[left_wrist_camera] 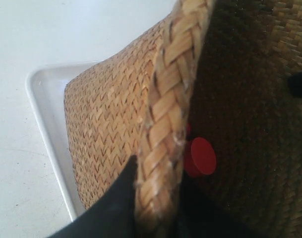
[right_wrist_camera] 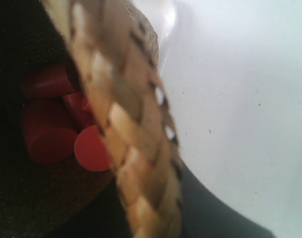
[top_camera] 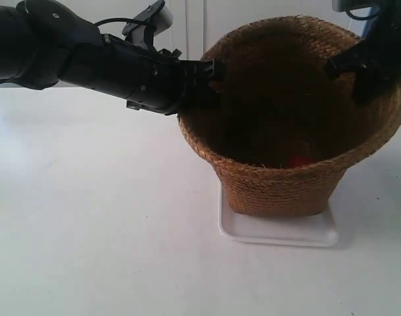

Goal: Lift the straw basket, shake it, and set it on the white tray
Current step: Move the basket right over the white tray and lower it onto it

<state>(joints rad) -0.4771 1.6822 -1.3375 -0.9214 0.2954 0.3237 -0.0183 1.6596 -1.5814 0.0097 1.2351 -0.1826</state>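
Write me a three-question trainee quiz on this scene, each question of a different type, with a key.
1. True or false: the straw basket stands on bare table, well clear of the white tray.
2. What does the left pincer grip? A) the tray's edge B) the basket's braided rim C) nothing
3. Fill in: the cylinders lying inside the basket are coloured ____.

Key: 1 false, its base is over the tray. 2 B. 3 red.
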